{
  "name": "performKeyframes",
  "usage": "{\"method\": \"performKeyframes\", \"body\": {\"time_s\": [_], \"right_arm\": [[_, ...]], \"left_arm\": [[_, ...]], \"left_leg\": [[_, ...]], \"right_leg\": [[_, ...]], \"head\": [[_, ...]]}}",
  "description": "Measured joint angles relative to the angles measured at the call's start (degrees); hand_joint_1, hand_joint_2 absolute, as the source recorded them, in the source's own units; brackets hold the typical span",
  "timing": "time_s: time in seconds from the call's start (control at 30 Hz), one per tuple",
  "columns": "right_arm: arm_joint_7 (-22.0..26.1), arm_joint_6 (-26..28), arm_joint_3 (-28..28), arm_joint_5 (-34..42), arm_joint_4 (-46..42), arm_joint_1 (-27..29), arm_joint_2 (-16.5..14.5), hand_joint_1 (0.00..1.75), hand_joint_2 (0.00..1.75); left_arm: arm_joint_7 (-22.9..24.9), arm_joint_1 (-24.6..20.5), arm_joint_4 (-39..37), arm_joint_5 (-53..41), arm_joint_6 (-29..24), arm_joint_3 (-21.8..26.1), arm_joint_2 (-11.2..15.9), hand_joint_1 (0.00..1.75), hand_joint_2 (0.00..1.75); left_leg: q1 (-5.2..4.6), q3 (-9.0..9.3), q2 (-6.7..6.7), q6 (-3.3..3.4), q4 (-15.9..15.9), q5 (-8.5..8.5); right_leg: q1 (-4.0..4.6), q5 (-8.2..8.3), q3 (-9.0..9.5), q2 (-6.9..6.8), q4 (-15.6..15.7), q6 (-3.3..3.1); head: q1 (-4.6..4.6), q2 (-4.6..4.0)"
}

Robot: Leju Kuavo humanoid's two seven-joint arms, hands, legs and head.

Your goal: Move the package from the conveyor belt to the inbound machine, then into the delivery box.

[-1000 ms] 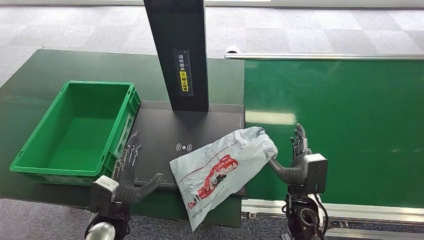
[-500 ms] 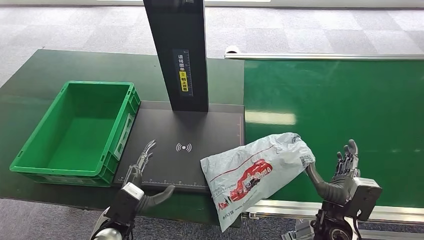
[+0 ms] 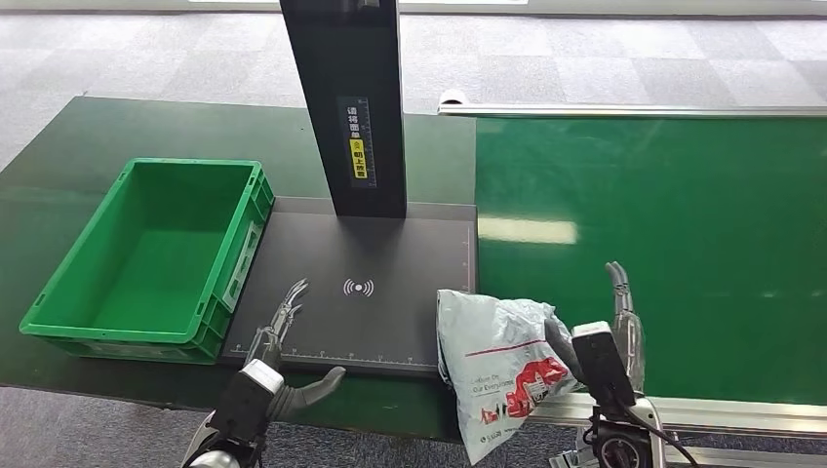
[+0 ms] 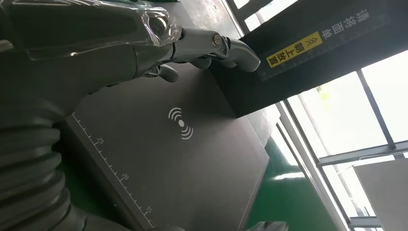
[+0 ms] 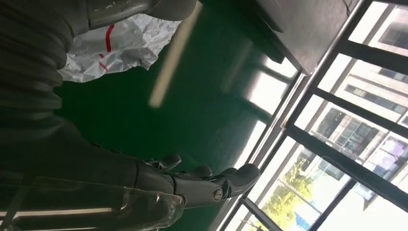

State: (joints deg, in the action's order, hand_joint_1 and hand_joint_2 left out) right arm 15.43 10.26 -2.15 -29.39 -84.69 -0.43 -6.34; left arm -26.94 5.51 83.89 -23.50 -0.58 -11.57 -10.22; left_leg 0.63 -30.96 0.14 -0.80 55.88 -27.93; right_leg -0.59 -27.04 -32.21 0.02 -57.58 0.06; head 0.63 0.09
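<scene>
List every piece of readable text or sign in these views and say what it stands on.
"25", "20", "15": ruler marks along the edge of the scanner pad.
Wireless-wave symbol: pad centre.
Chinese label on the black column: "请将面单 朝上放置".
Print on the package: too small to read.

The package (image 3: 502,366) is showing grey-white plastic with a red graphic and red lines. The conveyor belt (image 3: 673,205) is showing deep green, the delivery box (image 3: 59,283) bright green, the inbound machine (image 3: 332,263) black with a white signal symbol.
</scene>
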Motion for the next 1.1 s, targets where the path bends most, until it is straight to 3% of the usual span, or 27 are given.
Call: {"method": "performKeyframes", "body": {"time_s": [0.03,0.3,0.33,0.47,0.7,1.1], "right_arm": [[-0.29,-0.25,0.79,-1.09,1.47,-0.74,-0.01,1.75,1.75],[-0.44,-2.17,4.84,-2.64,10.51,-5.4,-0.54,1.75,1.75],[-0.44,-2.38,5.17,-2.67,11.35,-5.86,-0.62,1.68,1.75],[-0.66,-2.5,6.01,-2.96,13.54,-6.97,-0.84,0.0,1.75],[-1.27,-1.24,6.29,-3.15,15.26,-7.2,-0.85,0.0,1.75],[5.35,4.24,5.79,1.64,7.5,-4.25,-0.37,0.0,1.75]], "left_arm": [[0.01,-0.15,-0.04,0.03,0.11,-0.1,-0.02,0.0,1.75],[0.1,-0.83,-0.32,1.29,0.63,-0.2,-0.1,0.0,1.75],[0.1,-0.95,-0.39,1.37,0.73,-0.2,-0.11,0.0,1.75],[0.1,-1.31,-0.57,1.57,1.18,-0.19,-0.14,0.0,1.75],[0.01,-1.49,-0.64,1.31,2.89,-0.48,-0.38,0.0,1.75],[-0.03,-1.35,-0.62,1.13,3.06,-0.11,-0.6,0.0,1.75]], "left_leg": [[0.0,0.0,0.0,0.0,0.0,0.01],[0.0,-0.01,-0.02,0.01,0.0,0.01],[0.0,-0.01,-0.02,0.01,0.0,0.01],[0.0,-0.01,-0.03,0.01,0.0,0.01],[0.0,0.0,-0.03,0.01,0.01,0.01],[0.0,0.0,-0.03,0.01,0.01,0.01]], "right_leg": [[0.0,0.0,0.01,0.0,0.0,0.0],[0.0,0.0,-0.01,0.0,0.0,0.0],[0.0,0.0,-0.01,0.0,0.0,0.0],[0.0,0.0,-0.01,0.0,0.0,0.0],[0.0,0.0,-0.01,0.0,0.0,0.0],[0.0,0.0,-0.02,0.0,0.0,0.0]], "head": [[0.0,0.0],[0.0,0.0],[0.0,0.0],[0.01,0.0],[0.0,0.0],[0.0,0.0]]}}
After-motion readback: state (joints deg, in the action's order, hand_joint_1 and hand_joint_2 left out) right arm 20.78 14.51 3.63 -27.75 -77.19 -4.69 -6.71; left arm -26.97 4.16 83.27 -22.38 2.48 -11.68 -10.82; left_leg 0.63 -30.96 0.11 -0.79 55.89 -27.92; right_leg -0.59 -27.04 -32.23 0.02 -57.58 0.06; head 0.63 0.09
